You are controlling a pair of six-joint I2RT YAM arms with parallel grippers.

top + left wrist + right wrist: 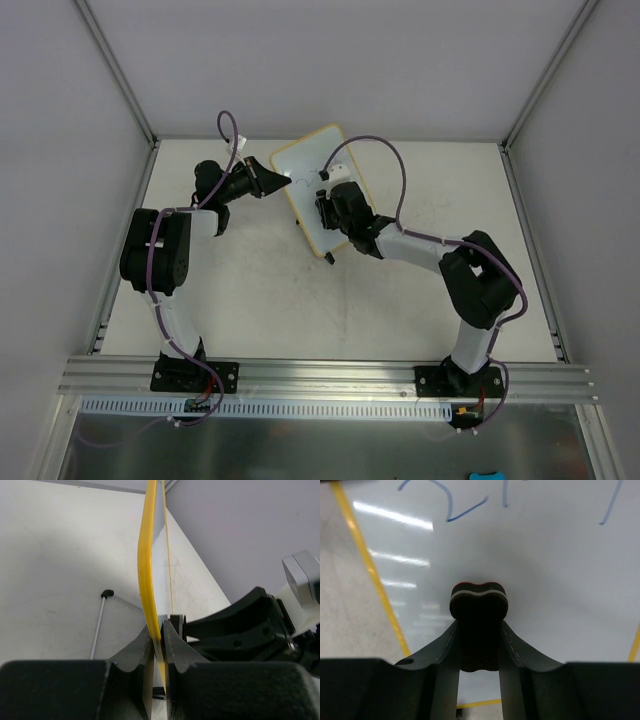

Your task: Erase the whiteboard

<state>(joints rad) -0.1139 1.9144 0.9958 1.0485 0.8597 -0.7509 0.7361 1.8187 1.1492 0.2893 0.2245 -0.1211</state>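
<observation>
The whiteboard (pixel 310 165), white with a thin yellow frame, lies tilted at the table's middle back. My left gripper (pixel 282 180) is shut on its left edge; the left wrist view shows the yellow frame (pixel 146 555) edge-on, pinched between the jaws. My right gripper (pixel 325 210) is over the board and shut on a small black eraser (pixel 479 611), held against the white surface (pixel 555 570). Blue handwriting (pixel 465 507) shows ahead of the eraser in the right wrist view. One black foot (pixel 328 258) shows at the board's near corner.
The white table (pixel 260 290) is bordered by grey walls and aluminium posts (pixel 115 70). An aluminium rail (pixel 330 375) runs along the near edge by the arm bases. A thin rod with a black foot (pixel 102 611) shows behind the board in the left wrist view.
</observation>
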